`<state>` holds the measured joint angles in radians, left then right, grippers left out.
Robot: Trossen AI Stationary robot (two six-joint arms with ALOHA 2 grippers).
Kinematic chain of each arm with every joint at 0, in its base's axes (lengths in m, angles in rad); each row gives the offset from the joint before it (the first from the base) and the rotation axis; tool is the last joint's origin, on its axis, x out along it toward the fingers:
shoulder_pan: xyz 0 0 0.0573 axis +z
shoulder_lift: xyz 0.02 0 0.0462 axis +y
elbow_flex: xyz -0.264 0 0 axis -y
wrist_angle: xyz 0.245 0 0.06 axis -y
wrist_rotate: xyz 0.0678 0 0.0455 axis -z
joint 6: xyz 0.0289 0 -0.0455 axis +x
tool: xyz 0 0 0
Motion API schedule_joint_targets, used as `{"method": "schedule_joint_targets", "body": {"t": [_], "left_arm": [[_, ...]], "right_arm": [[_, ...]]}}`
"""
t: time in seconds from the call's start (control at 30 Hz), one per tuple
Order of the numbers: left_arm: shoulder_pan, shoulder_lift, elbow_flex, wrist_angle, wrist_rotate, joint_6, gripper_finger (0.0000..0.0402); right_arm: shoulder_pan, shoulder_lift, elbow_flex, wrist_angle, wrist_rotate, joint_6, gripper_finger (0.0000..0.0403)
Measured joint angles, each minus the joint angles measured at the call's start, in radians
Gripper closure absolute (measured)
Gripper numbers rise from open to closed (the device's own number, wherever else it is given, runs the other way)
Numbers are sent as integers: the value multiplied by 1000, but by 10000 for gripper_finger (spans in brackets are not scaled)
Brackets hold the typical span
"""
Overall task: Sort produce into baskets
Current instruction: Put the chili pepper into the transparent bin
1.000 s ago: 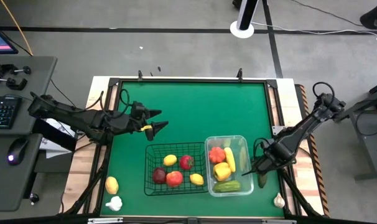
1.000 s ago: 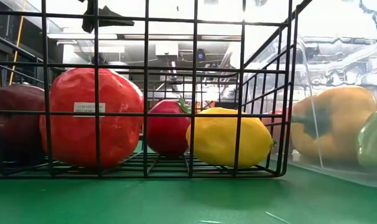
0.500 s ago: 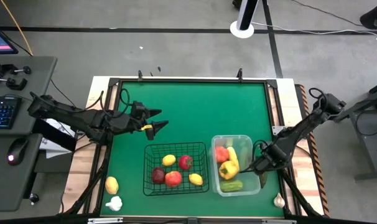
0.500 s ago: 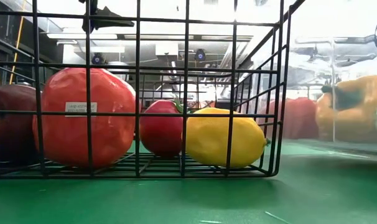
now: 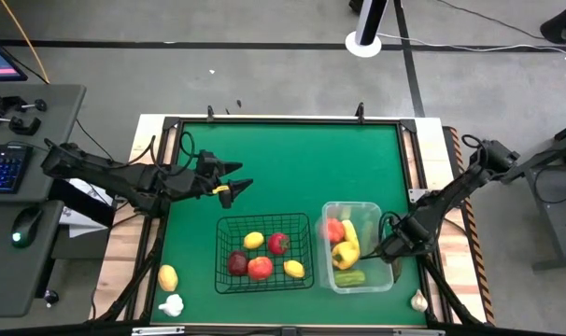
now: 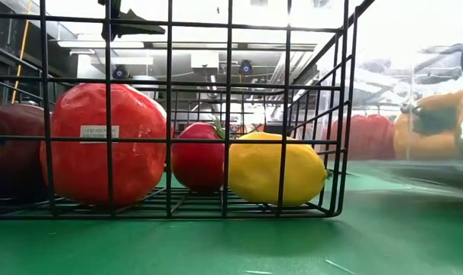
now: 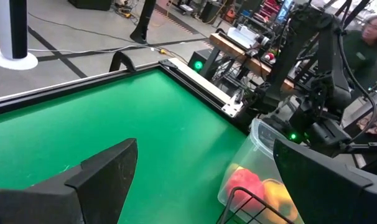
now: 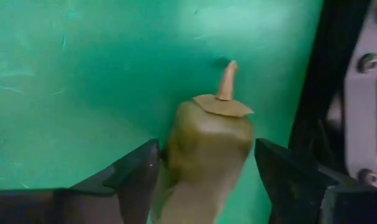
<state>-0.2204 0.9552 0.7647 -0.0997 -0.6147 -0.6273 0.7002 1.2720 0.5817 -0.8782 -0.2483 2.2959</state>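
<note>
Nearest, in black wire basket (image 6: 167, 107): red tomato (image 6: 101, 143) bearing small white label, print unreadable; beside it yellow lemon (image 6: 275, 168); farther right, clear tub (image 5: 358, 246) of produce; beyond, right hand (image 8: 204, 171) straddling, fingers narrowing, olive-green stemmed fruit (image 8: 208, 146) on table (image 5: 292, 168); left hand (image 5: 229, 185) spread wide, hovering

wire basket (image 5: 264, 252) holds apples and lemons; clear tub (image 5: 358, 247) holds peppers, corn, cucumber; a possibly olive pepper or eggplant lies beside it.
</note>
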Motion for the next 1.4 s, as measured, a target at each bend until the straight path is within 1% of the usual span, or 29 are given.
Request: {"method": "schedule_joint_targets", "body": {"t": [0.13,0.27,0.4,0.5,0.67,0.73,0.9,1.0,1.2,1.33,1.4], "left_arm": [[0,0,0,0,0,-1,41],[0,0,0,11,0,-2,41],[0,0,0,39,0,23,41],[0,0,1,58,-1,59,41],[0,0,1,62,-1,82,41],[0,0,1,62,1,82,41],[0,-22,3,69,64,88,41],[0,-59,5,70,112,126,41],[0,-167,6,69,117,181,41],[0,-212,6,69,117,205,41],[-3,-225,6,60,121,217,41]], "right_arm": [[0,0,-7,15,0,-7,184],[1,0,-3,10,5,-18,239],[1,0,40,-52,31,-47,297],[1,-1,86,-132,39,-76,320],[1,-3,167,-263,40,-105,320],[1,-3,199,-313,56,-105,321],[-3,-3,290,-427,118,-97,319],[-14,-3,354,-504,158,-98,318],[-41,-4,504,-694,258,-98,317],[-64,-19,552,-691,349,-103,317],[-83,-19,557,-693,371,-103,317]]}}
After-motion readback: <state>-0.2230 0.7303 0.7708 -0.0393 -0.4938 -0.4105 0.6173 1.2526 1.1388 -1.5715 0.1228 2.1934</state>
